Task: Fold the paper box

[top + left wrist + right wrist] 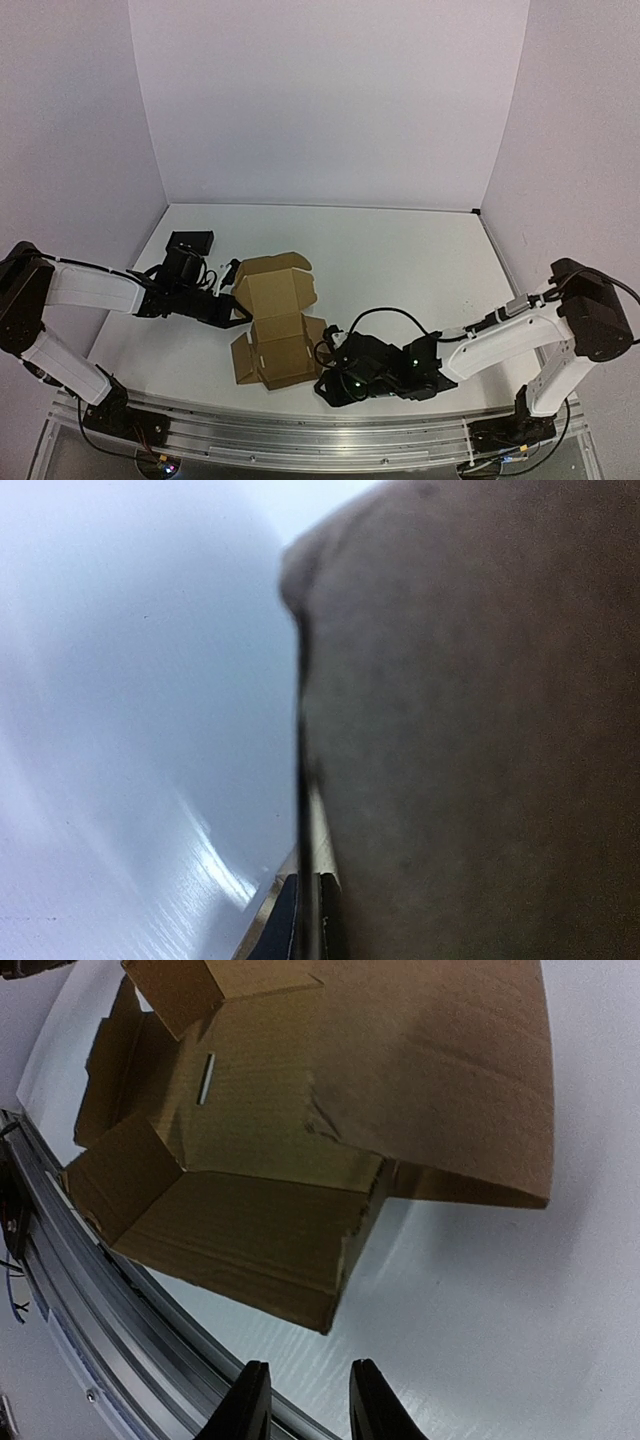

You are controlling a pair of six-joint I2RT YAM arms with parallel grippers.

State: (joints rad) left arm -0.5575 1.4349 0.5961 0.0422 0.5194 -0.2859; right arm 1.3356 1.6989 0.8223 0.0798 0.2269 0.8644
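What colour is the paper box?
The paper box is plain brown, clearest in the right wrist view.

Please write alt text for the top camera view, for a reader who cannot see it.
A half-folded brown cardboard box lies on a white table between two robot arms. The left gripper pinches its left edge; the right gripper is open beside its near right corner.

A half-folded brown cardboard box [278, 320] blocks the white counter's [400, 260] near middle; a small black rectangular block [190, 241] sits far left. Open surface spreads behind and right.
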